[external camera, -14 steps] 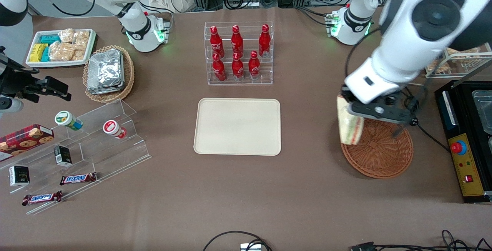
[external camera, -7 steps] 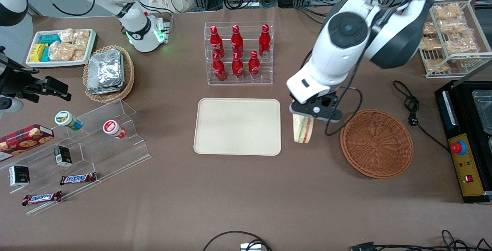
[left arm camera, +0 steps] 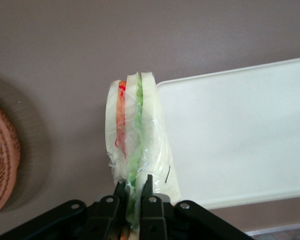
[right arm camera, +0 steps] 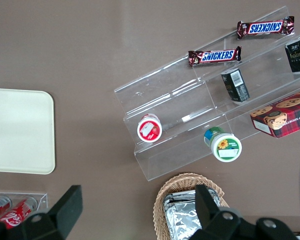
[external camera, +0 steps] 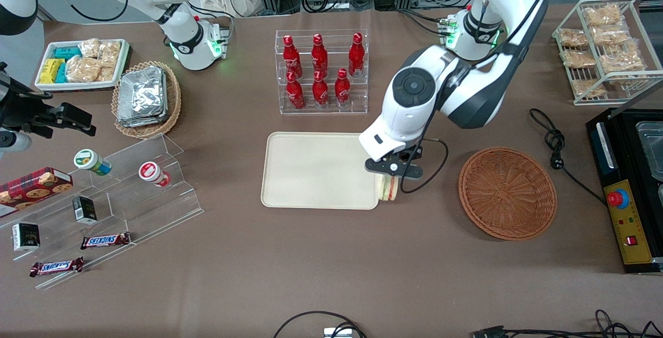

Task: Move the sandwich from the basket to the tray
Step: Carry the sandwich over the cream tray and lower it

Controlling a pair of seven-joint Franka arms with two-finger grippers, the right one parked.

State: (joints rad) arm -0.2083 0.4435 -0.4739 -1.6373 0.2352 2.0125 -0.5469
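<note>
- the gripper (external camera: 392,171) hangs over the tray's (external camera: 311,172) edge on the working arm's side, its fingers (left arm camera: 121,196) clamped on the sandwich (external camera: 389,188).
- in the wrist view the sandwich (left arm camera: 134,140) hangs edge-on from the gripper (left arm camera: 134,192), orange and green filling showing through clear wrap, straddling the rim of the tray (left arm camera: 240,135).
- the basket (external camera: 507,193) sits on the brown table (external camera: 331,265), toward the working arm's end, apart from the tray; its edge (left arm camera: 2,155) shows in the wrist view.

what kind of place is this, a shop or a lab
Likely a robot lab staged as a snack counter: cola bottles in a clear rack, Snickers bars, cable clutter, and the pincer holding a sandwich at the tray.
</note>
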